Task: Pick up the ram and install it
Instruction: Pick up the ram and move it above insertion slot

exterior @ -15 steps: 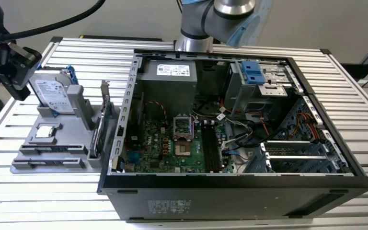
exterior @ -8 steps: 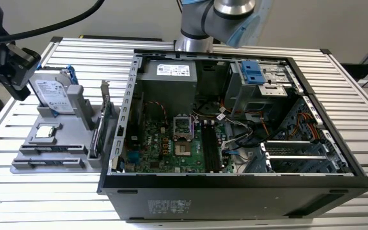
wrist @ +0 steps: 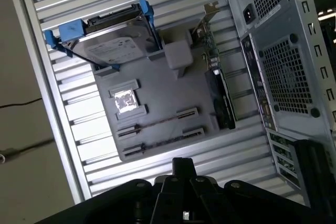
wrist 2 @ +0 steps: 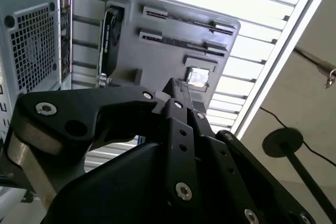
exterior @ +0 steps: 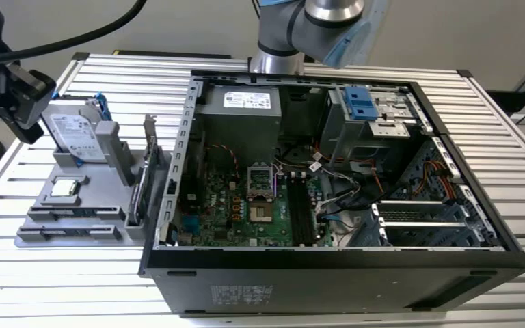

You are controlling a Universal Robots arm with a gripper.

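Fingers (wrist: 177,167) pressed together, nothing between them: the gripper (wrist: 181,161) hovers above the grey holder tray (wrist: 157,95). The ram (wrist: 159,122) sits on edge in its tray slot (hard drive (wrist: 107,43) and expansion card (wrist: 220,98) stand nearby), beside the open computer case (exterior: 335,263).

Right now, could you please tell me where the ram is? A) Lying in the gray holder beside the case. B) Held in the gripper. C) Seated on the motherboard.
A: the ram lies on edge in a slot of the gray holder, outside the case and apart from the gripper.
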